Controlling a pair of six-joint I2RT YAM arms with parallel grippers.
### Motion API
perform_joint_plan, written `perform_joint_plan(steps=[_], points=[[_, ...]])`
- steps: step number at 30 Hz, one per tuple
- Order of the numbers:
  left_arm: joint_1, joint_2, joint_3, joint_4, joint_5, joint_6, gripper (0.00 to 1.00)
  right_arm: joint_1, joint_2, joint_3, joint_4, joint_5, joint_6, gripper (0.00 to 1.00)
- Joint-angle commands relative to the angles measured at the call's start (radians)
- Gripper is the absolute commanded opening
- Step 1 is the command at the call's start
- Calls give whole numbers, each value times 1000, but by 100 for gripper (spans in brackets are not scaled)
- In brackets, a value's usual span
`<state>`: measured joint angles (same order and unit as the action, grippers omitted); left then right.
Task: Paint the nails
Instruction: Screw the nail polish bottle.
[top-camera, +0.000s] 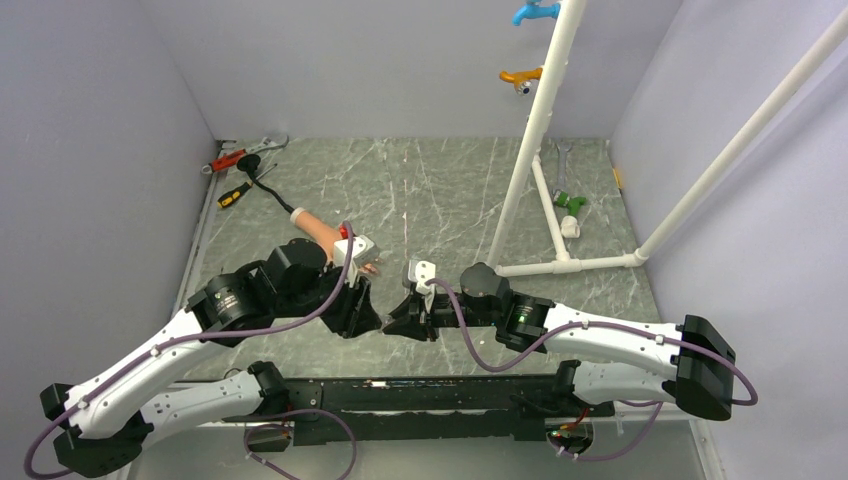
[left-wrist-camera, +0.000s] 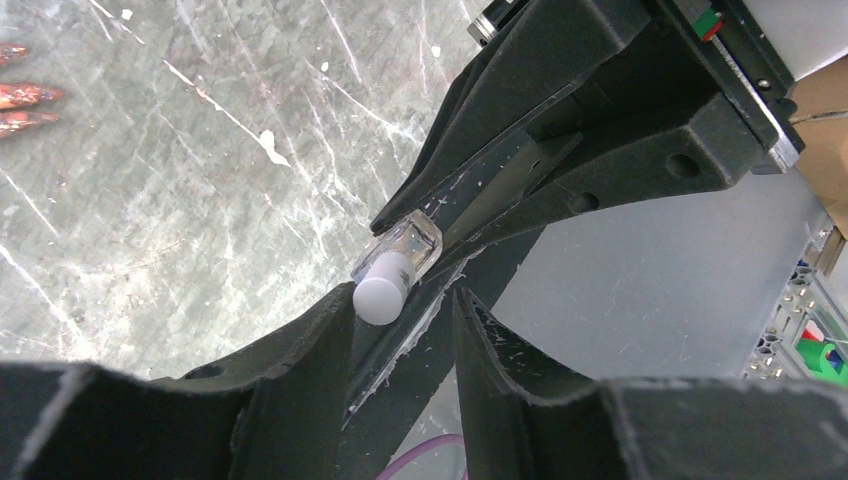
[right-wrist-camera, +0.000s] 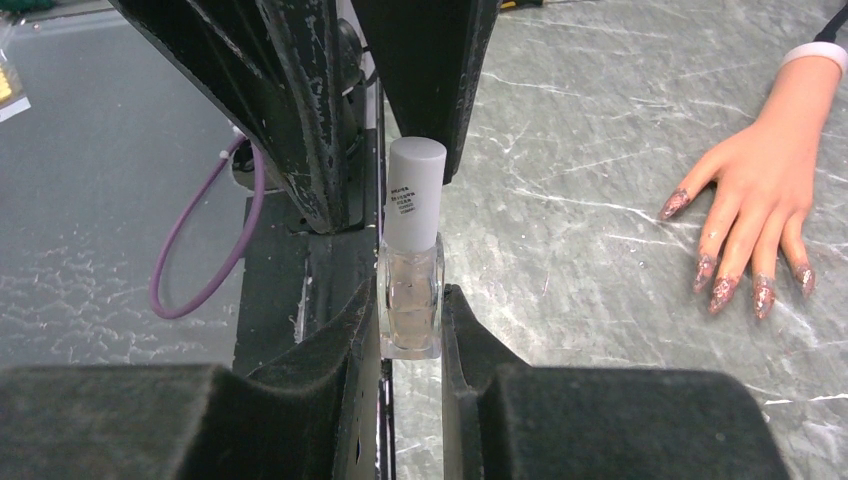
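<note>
The space is enclosed on three sides by plain, pale lavender-grey walls (top-camera: 100, 150) and is evenly lit. The grey-green marbled tabletop (top-camera: 430, 190) is veined with white, and a white pipe frame (top-camera: 529, 150) is mounted toward its right side.

Top view, centre: flesh-coloured mannequin hand (top-camera: 325, 232) on grey marbled tabletop (top-camera: 440, 190), above left gripper (top-camera: 366, 318) and right gripper (top-camera: 403, 318), which meet tip to tip.
Right wrist view, centre: small clear glass bottle with white cap (right-wrist-camera: 410, 300) between right gripper's fingers (right-wrist-camera: 355, 340); left gripper's fingers flank the cap.
Right: nails (right-wrist-camera: 722, 290) pointing to lower frame.
</note>
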<state>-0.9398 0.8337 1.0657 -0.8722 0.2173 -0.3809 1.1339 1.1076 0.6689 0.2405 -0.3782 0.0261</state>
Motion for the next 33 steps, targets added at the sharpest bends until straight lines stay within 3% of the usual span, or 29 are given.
perform_joint_plan(steps=[1,6,17,23,29,33], points=[[-4,2,-9,61,31,-19,43,2,-10,41,49,8,-3,0],[-4,8,-25,82,46,-24,39,3,-14,38,51,9,-3,0],[-4,10,-47,101,69,-12,15,3,-25,30,58,15,-4,0],[-4,4,-52,131,148,32,1,3,-33,24,67,0,-1,0],[-4,-18,-79,200,346,157,0,1,-54,17,82,-54,4,0],[-4,-25,-75,184,403,252,0,1,-62,19,74,-117,2,0]])
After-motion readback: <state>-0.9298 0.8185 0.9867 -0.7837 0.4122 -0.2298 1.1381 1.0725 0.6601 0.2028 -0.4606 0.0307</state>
